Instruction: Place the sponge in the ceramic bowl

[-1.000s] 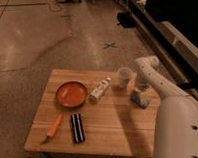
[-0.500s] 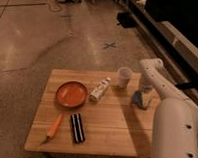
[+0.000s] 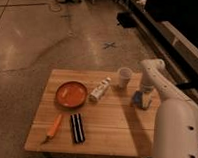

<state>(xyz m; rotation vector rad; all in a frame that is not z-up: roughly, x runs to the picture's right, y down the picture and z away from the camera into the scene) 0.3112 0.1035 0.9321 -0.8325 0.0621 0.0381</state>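
Wood slat table (image 3: 97,138), rect, light grain, on a concrete floor. White smooth robot arm (image 3: 164,94) comes in from the right edge, bent down over the table's right side. Ceramic bowl (image 3: 70,94): round, shallow, orange-red glaze w/ darker rim, on the left-centre of the table. Black striped block (image 3: 77,127), rect, near the front, just beside an orange stick-shaped item (image 3: 55,125). White bottle (image 3: 99,89) lying on its side right of the bowl. Pale translucent cup (image 3: 124,76) upright behind it. Sponge (image 3: 136,100): small, blue, flat, soft-looking, on the table's right side, well apart from the bowl. Gripper (image 3: 141,97) is down at the sponge; grasp state can't tell. Vs 0.5 s ago: arm's bend a bit further right, other items unmoved.
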